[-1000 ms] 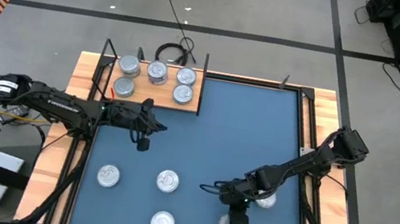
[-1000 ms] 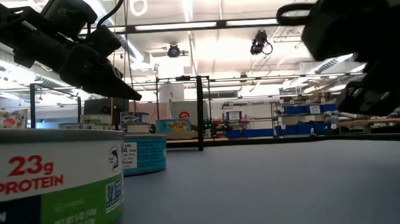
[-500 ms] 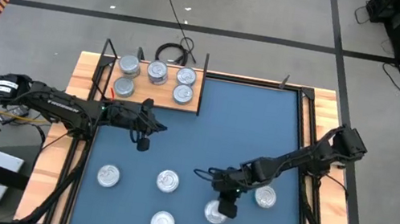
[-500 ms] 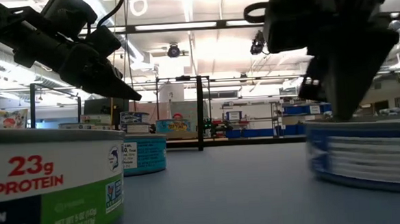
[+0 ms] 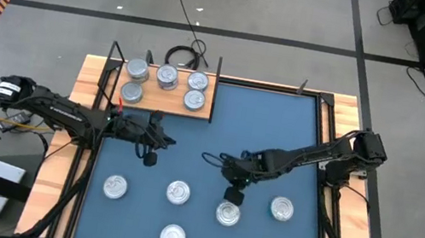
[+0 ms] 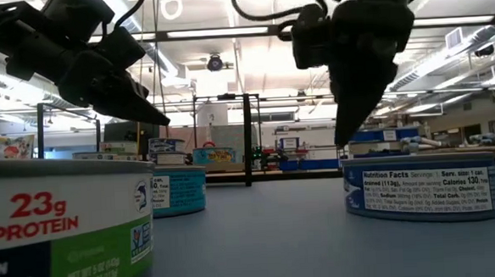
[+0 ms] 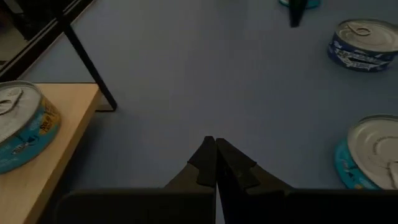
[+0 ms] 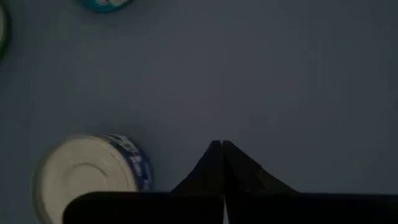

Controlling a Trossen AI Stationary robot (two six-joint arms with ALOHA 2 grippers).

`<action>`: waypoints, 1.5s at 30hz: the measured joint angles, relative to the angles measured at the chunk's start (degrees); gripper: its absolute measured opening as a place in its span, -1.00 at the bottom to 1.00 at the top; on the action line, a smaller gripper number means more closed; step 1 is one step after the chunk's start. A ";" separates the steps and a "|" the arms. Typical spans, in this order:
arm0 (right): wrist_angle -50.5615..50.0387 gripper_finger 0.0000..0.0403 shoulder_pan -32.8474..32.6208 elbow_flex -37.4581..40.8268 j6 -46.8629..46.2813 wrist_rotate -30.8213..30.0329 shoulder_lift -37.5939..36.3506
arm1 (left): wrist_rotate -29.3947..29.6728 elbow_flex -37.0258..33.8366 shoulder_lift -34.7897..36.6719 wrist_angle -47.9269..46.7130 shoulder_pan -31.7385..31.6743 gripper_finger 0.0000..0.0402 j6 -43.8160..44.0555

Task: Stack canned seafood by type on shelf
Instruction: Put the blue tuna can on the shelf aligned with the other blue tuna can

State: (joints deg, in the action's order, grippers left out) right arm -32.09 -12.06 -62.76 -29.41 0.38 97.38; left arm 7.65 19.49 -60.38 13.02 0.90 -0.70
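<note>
Beside an upright, lid-up tin (image 5: 228, 214), the empty right gripper (image 5: 233, 195) hovers clenched, left gripper (image 5: 150, 159) likewise.

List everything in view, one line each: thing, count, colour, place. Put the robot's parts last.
Tins on the shelf: five, silver lids, in two rows.
Tins on the mat: five, silver lids, near half of the mat; labels blue, teal, or white, green and navy in the low view.
Shelf: one, light-brown board with black uprights, far left corner of the table.
Mat: one, blue, covering the table.
Cable: one, black, coiled behind the shelf.
Left tool: one, dark, shut, empty, above the mat near the shelf.
Right tool: one, dark, shut, empty, beside a tin at mid-mat.
</note>
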 joint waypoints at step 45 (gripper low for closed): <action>5.10 -0.67 5.03 -2.69 12.25 -15.73 5.66 | 5.55 0.00 0.00 3.10 7.15 -0.97 5.43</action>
State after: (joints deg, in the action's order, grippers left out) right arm -26.99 -7.03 -65.45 -17.15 -15.35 103.04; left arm 13.20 19.49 -60.38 16.12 8.05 4.73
